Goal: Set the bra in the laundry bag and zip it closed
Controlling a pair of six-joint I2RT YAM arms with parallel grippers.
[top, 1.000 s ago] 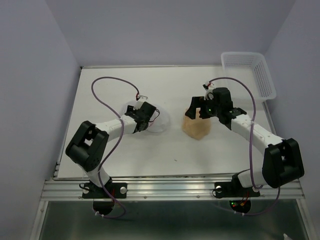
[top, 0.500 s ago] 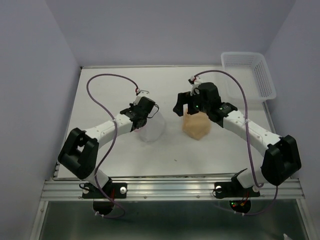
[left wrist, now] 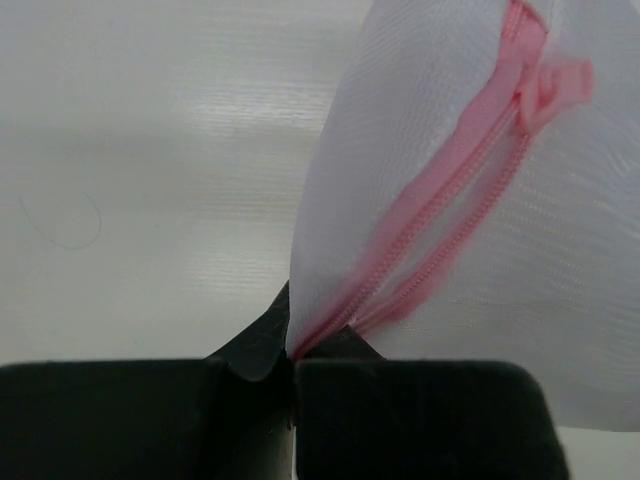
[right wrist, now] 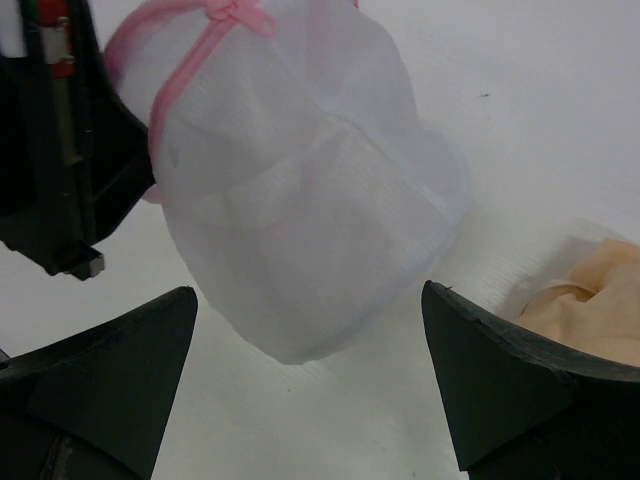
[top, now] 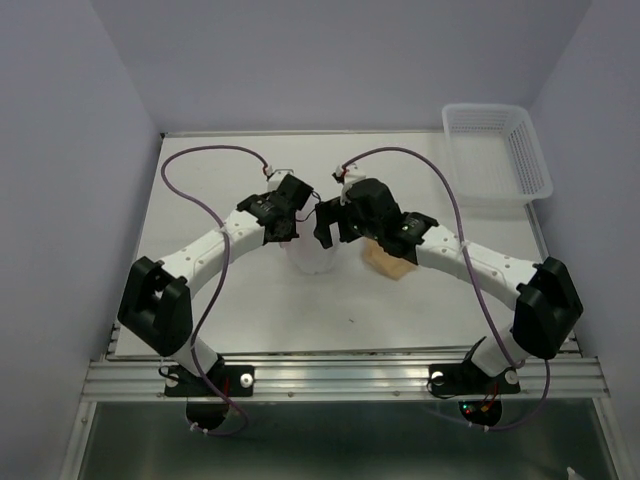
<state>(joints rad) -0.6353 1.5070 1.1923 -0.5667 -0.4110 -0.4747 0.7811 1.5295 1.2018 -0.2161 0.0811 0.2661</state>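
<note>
The laundry bag (left wrist: 460,150) is pinched at its pink zipper rim (left wrist: 425,240) by the left gripper (left wrist: 292,365), jaws clamped together, that arm extended diagonally toward mid-table. The right gripper (right wrist: 310,330) is held wide apart, facing the bag. Its arm is reached leftward over the bra (top: 388,264), which lies on the table (top: 200,200).

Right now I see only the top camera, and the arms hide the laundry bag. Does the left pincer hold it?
Observer: Yes. The left wrist view shows the left pincer shut on the laundry bag, at the end of its pink zipper.
Operator: Is the zipper open?
Observer: Its two tracks look apart near the pincer; the pull tab sits farther up.
Operator: And the other arm?
Observer: The right pincer is open, facing the bag; the bra lies on the table beside it.
</note>
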